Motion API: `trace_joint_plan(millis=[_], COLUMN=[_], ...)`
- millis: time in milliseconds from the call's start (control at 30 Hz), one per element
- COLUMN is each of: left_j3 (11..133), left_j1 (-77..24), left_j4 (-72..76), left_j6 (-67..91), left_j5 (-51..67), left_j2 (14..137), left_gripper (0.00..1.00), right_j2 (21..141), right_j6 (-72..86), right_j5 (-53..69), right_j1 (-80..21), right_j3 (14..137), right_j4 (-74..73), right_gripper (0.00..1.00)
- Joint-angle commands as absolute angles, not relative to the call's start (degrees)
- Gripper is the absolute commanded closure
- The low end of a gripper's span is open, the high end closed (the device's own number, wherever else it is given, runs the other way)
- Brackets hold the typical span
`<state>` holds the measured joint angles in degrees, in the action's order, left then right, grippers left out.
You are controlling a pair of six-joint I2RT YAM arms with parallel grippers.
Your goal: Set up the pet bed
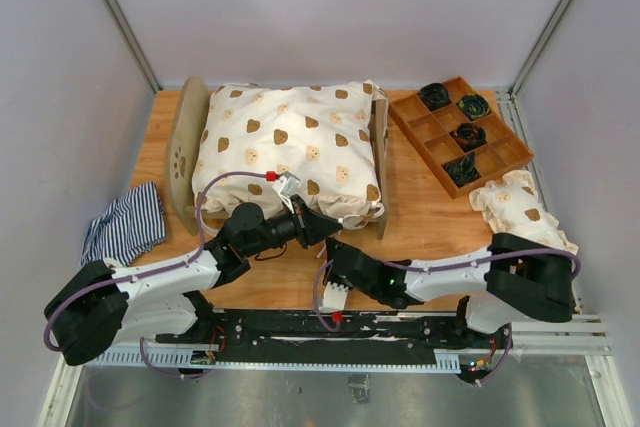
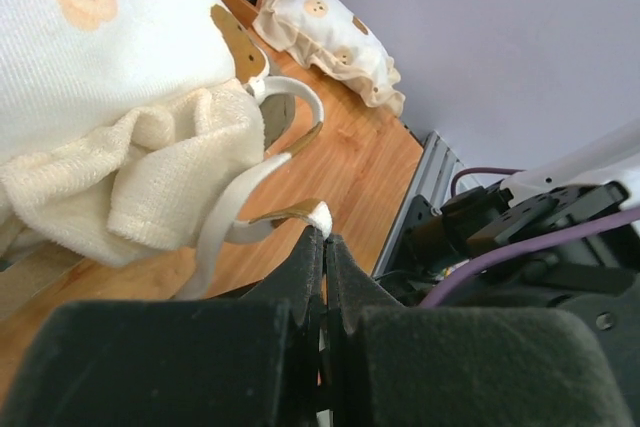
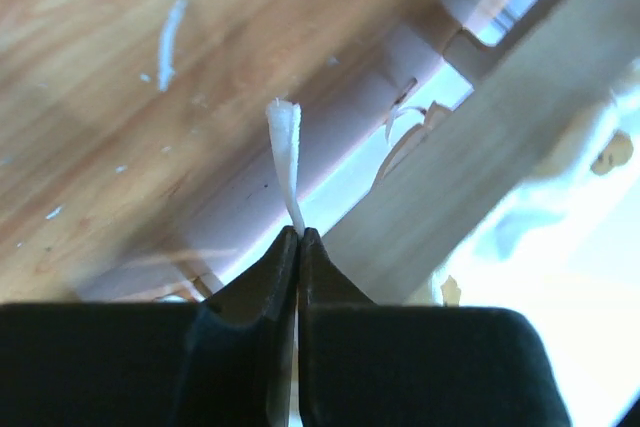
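Observation:
The pet bed [image 1: 183, 152] is a light plywood frame with a paw-print headboard on the left. A cream bear-print cover [image 1: 290, 147] lies puffed over it. The cover's near right corner [image 2: 150, 187] hangs loose past the frame, and a pale elastic strap [image 2: 235, 197] loops out of it. My left gripper [image 1: 330, 230] [image 2: 325, 237] is at that corner, shut on the strap's white end [image 2: 320, 215]. Just below it, my right gripper [image 1: 333, 250] [image 3: 298, 235] is shut on a thin white strip [image 3: 285, 152] that sticks up from its tips. Where that strip attaches is hidden.
A brown compartment tray [image 1: 460, 132] with dark coiled items stands at the back right. A small frilled bear-print pillow [image 1: 520, 209] [image 2: 330, 32] lies right of the bed. A navy-striped cloth [image 1: 125, 224] lies at the left edge. The grey rail [image 1: 330, 327] runs along the near edge.

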<state>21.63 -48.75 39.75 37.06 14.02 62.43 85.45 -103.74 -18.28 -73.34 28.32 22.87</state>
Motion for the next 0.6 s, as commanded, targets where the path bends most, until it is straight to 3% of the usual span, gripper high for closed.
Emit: trace_joint_plan(millis=[0, 300, 567], left_j3=[21.01, 18.82, 15.58], left_j1=[-48.16, -48.08, -48.14], left_j4=[39.29, 37.66, 37.70], left_j6=[35.04, 33.50, 33.60], left_j5=[12.93, 11.03, 11.71], left_j2=[62.04, 62.30, 62.25], left_gripper=[1.00, 1.00, 1.00], right_j2=[77.95, 56.55, 41.28], right_j6=[-84.00, -44.57, -11.19], right_j5=[-15.06, -9.39, -24.78], right_j1=[-74.75, -75.40, -75.17], right_j3=[28.56, 20.52, 16.06], right_j4=[15.86, 19.60, 21.43], right_gripper=[1.00, 1.00, 1.00])
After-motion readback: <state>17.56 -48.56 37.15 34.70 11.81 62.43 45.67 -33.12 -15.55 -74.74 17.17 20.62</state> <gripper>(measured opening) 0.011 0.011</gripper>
